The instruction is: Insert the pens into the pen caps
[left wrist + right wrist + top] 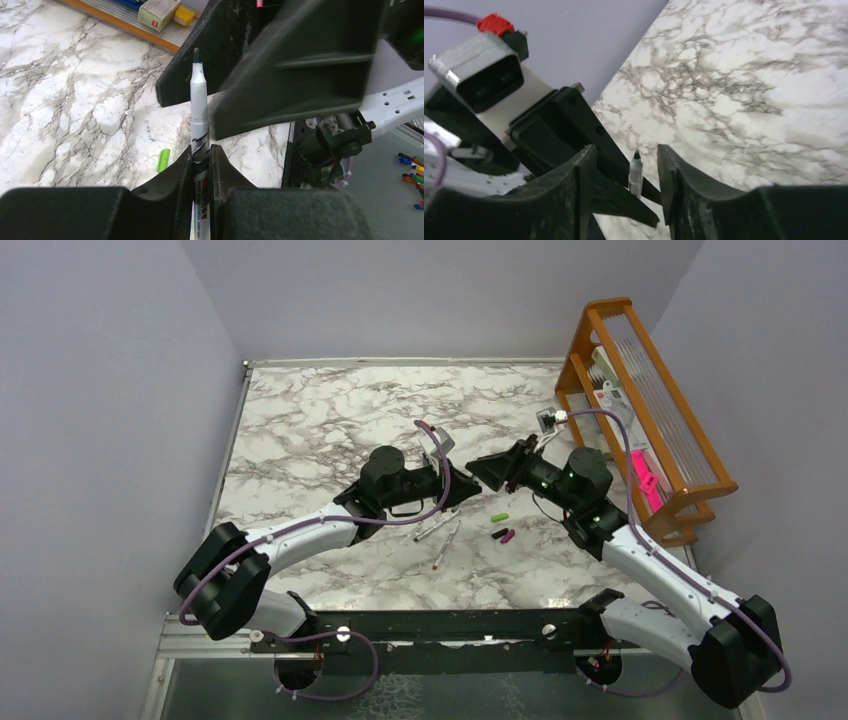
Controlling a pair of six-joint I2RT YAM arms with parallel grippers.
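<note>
My left gripper (202,149) is shut on a silvery-grey pen (199,97), whose dark green tip points away from the wrist. In the top view the left gripper (474,488) meets my right gripper (482,469) above the table's middle. The right gripper (626,150) is open, and the held pen (635,175) stands in the gap between its jaws, touching neither. Two more pens (437,528) (447,543) lie on the marble below the left gripper. The green cap (499,517), black cap (497,533) and magenta cap (508,536) lie close together to their right. The green cap (163,160) also shows in the left wrist view.
An orange wooden rack (640,400) stands at the back right, with a flat pink tool (645,480) and small boxes in it. The rack's edge (125,22) shows in the left wrist view. Grey walls close off three sides of the marble table (320,420).
</note>
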